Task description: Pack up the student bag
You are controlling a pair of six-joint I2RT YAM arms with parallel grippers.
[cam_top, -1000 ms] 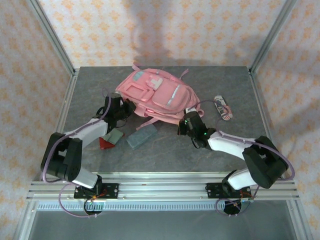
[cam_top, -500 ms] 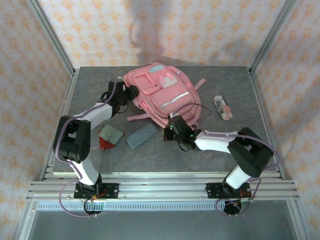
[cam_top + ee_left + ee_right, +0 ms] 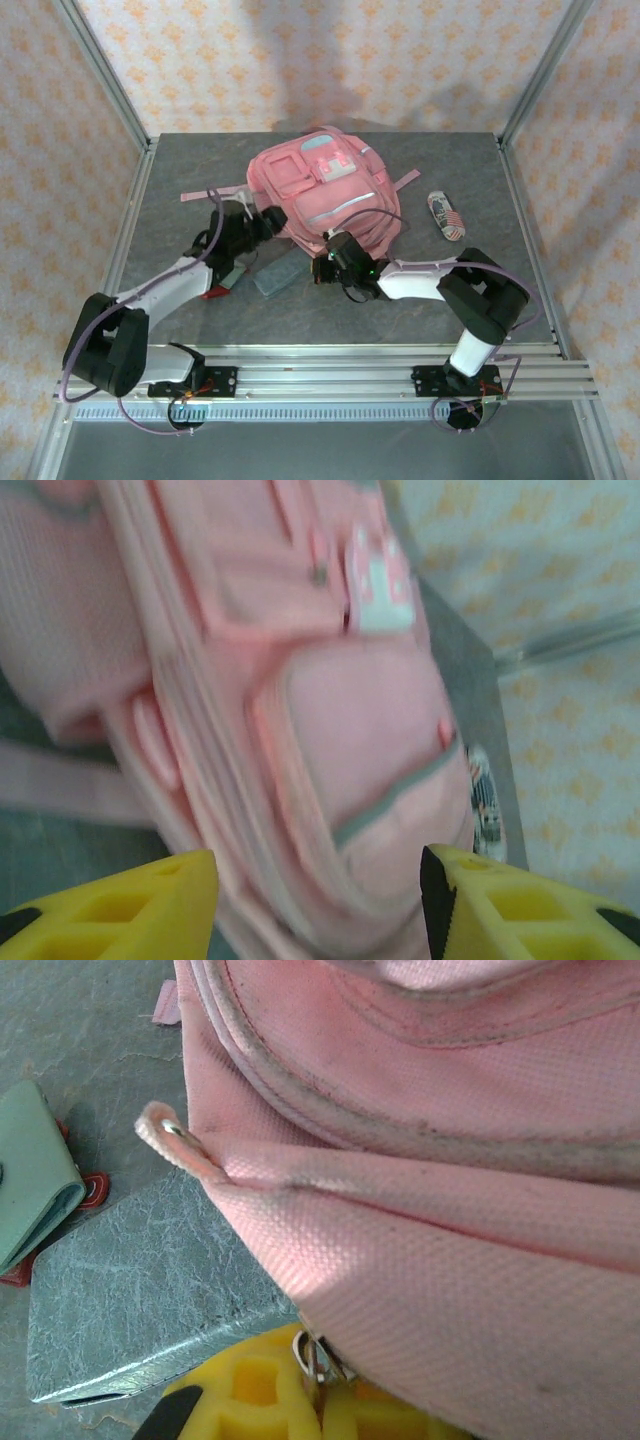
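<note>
Nearest to me, the grey case lies flat on the table, just beside the bag's near edge. A green pouch sits to its left on top of something red. My right gripper is at that same edge, its jaws closed on a metal zip pull at the bag's seam. My left gripper hangs at the bag's near-left corner with its yellow fingers well apart and nothing between them. The student bag lies front-up around the middle of the table, towards the far side. Its long axis runs near to far with a slight tilt. The big zip-trimmed pocket end faces the arms and the teal-and-white patch end points at the far edge. One pink strap trails flat to the left. To the right, apart from the bag, lies a small striped roll, its print too small for me to read. There is bare table at the far left, along the right side and in front of the arm bases. The bag's far end sits close to the back edge, between the slanted frame posts.
</note>
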